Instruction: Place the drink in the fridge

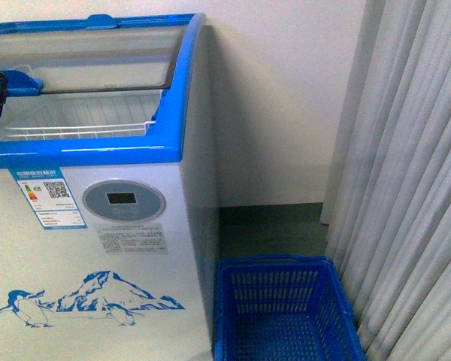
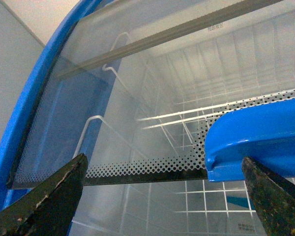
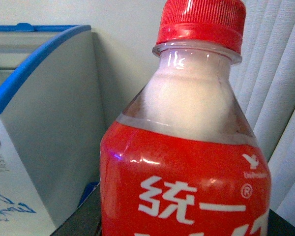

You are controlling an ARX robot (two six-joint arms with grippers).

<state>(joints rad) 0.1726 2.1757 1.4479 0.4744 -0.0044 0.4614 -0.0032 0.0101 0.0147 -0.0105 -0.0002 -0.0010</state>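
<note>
**Drink held beside the fridge, left jaws spread at the lid handle**

We see the drink only in the right wrist view, where it fills most of the picture. It stands upright, with a red cap, a red label with white characters, and pale foam in the neck. Dark parts of the right gripper show at both sides of the bottle's lower body, so we read it as clasped around the drink. The bottle is outside the fridge, off its right side wall, with the pale curtain further right.

The left gripper sits at the left of the fridge top, its two dark fingers spread wide with nothing between them. One finger lies just beside the blue handle of the glass lid; we cannot tell whether it touches. A white wire rack shows inside, under the glass.

A blue slotted basket stands on the floor, near right of the fridge.
</note>
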